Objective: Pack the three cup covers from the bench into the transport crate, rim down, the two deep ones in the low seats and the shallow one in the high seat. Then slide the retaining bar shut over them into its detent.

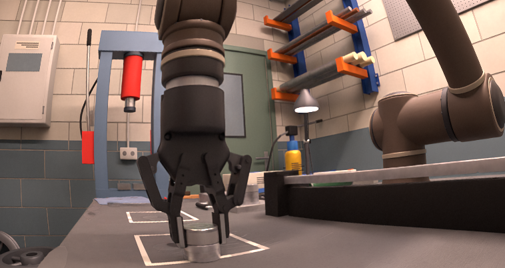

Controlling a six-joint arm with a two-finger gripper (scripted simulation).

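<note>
My gripper (pixel 200 234) stands straight down over the near white-outlined square on the grey bench, its fingers on either side of a metal cup cover (pixel 202 242). The cover is a short silver cylinder with a wider base, resting on the bench inside the square. A second outlined square (pixel 160 216) lies behind it, and I see no cover in it from here. The transport crate (pixel 388 204) is the long dark box to the right, with a pale retaining bar (pixel 399 172) along its top. The gripper is closed on the cup cover.
A yellow bottle (pixel 293 157) and a desk lamp (pixel 306 106) stand behind the crate's left end. The arm's base joint (pixel 434 120) rises beyond the crate. A blue press frame (pixel 116 118) stands at the bench's far left.
</note>
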